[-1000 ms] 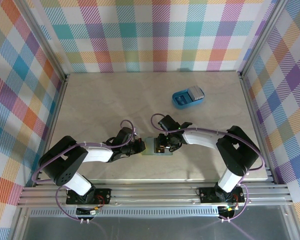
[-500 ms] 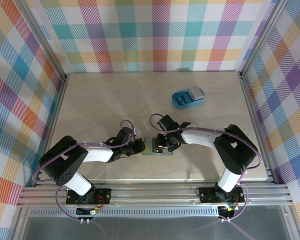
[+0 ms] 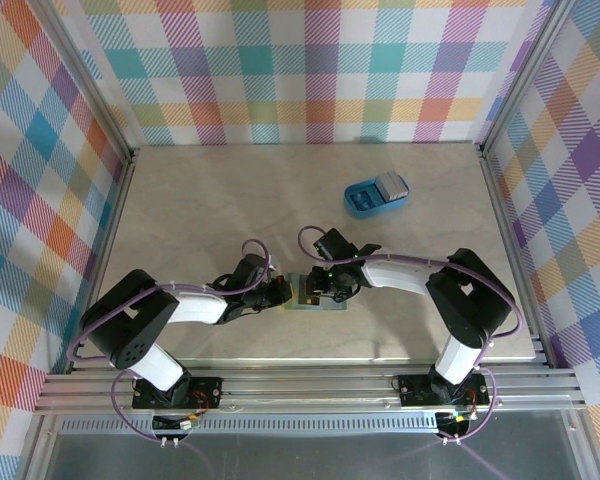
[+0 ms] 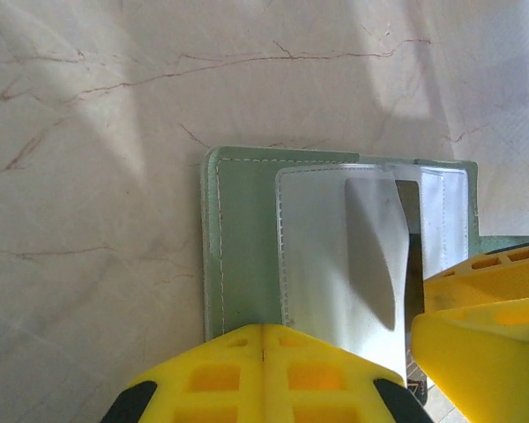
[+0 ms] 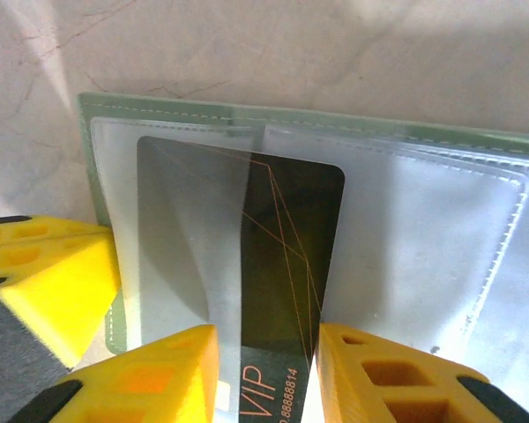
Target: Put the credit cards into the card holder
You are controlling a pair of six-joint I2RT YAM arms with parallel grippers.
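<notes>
The card holder (image 3: 330,304) lies open on the table near the front, sage green with frosted pockets (image 5: 423,238). My left gripper (image 4: 263,328) is shut, and its yellow tips press down on the holder's near edge (image 4: 238,229). A dark credit card (image 5: 286,256) printed "VIP" sits partly under the left pocket's flap. My right gripper (image 5: 266,339) hangs over the card's near end with its fingers (image 5: 159,374) apart and the card showing in the gap. Whether they touch the card is unclear. From the left wrist the card is a dark strip (image 4: 410,256).
A bright blue tray (image 3: 360,200) stands at the back right with a pale card (image 3: 390,186) in it. Checked walls and metal rails close in the table on three sides. My right gripper's yellow fingers (image 4: 485,308) sit close beside my left gripper's.
My right gripper has crept a little to the left over the card holder and its jaws have narrowed slightly. The left arm has stayed put.
</notes>
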